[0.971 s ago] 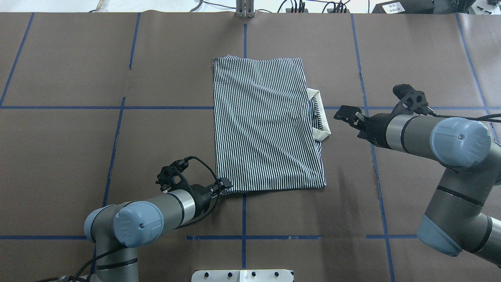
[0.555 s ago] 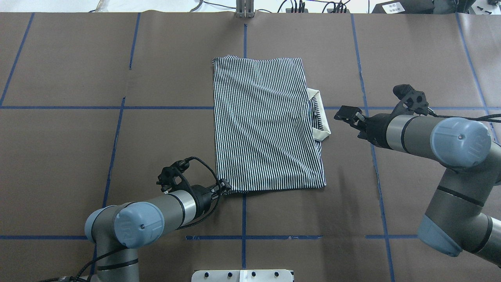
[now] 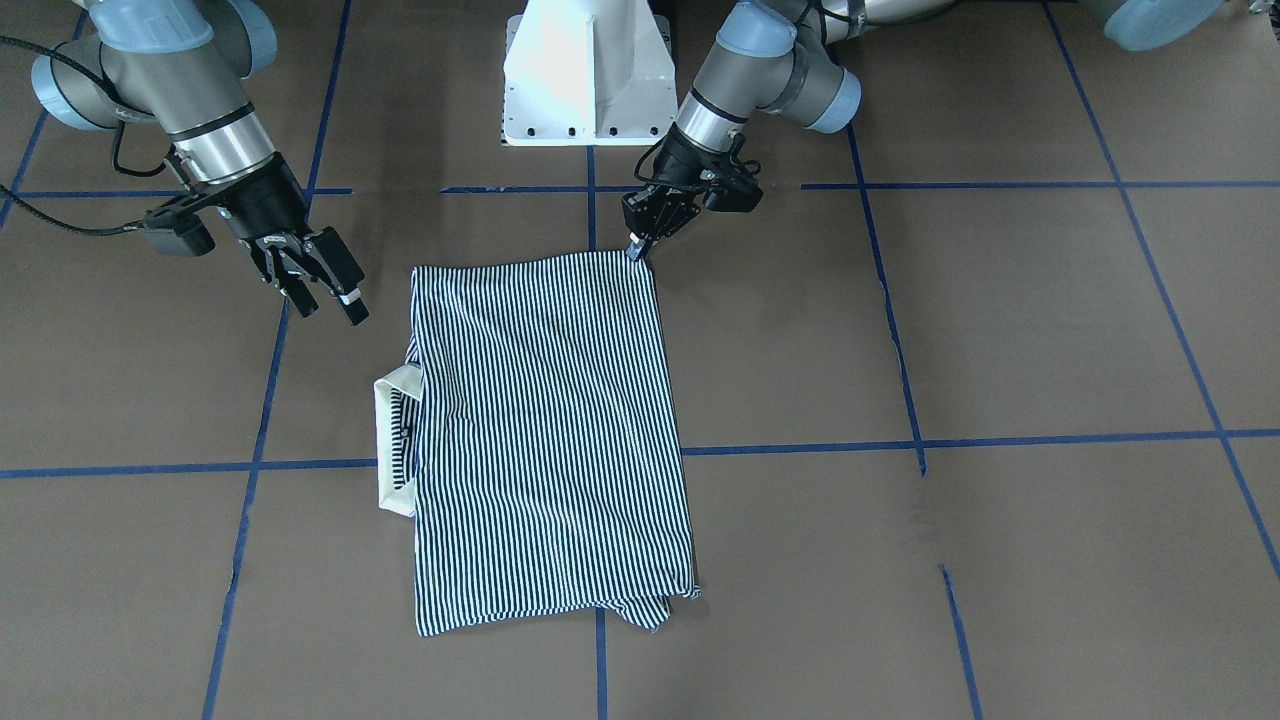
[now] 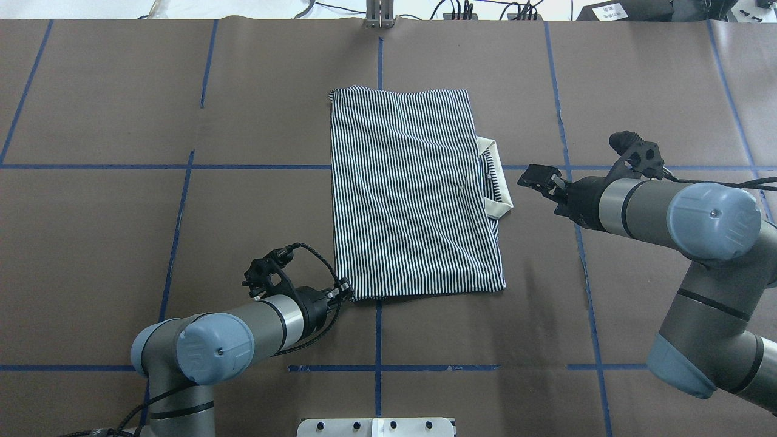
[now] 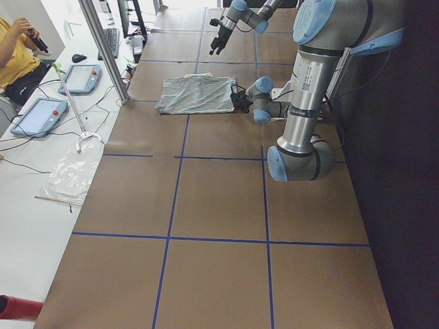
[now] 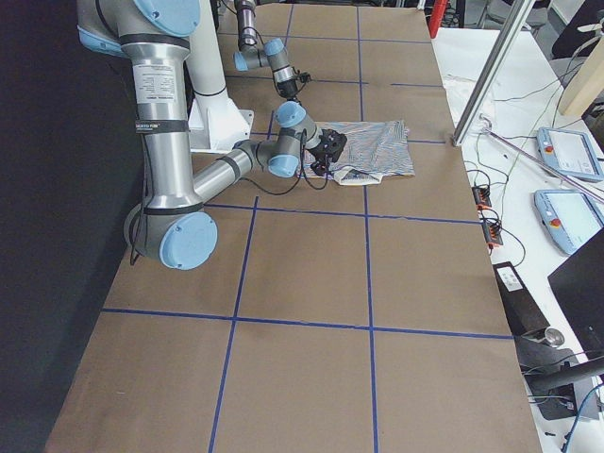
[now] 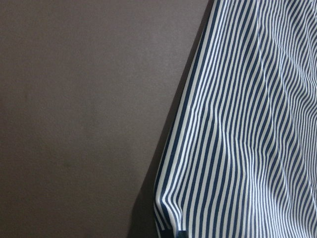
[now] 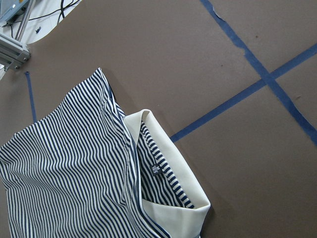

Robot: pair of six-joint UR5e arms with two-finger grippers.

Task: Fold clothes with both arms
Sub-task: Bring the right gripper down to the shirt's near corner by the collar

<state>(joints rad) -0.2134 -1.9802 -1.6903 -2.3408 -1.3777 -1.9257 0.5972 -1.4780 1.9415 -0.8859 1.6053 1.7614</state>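
Observation:
The striped polo shirt [image 4: 413, 194] lies folded into a flat rectangle in the middle of the table, also seen in the front-facing view [image 3: 540, 430]. Its cream collar [image 4: 499, 182] sticks out of the edge on my right side, seen close in the right wrist view [image 8: 173, 163]. My left gripper [image 4: 347, 290] is low at the shirt's near left corner, its jaws together on the cloth there [image 3: 637, 247]. The left wrist view shows that corner [image 7: 168, 218] puckered. My right gripper [image 4: 537, 176] is open and empty, held above the table a short way right of the collar [image 3: 325, 295].
Brown paper with blue tape lines [image 4: 376, 340] covers the table. The white pedestal base [image 3: 585, 70] stands at the near edge. A metal post [image 4: 379, 15] is at the far edge. An operator [image 5: 14, 55] and tablets [image 5: 41, 113] are beyond the far side.
My left gripper has closed its jaws at the shirt's near corner. The right arm and the rest of the shirt have not moved.

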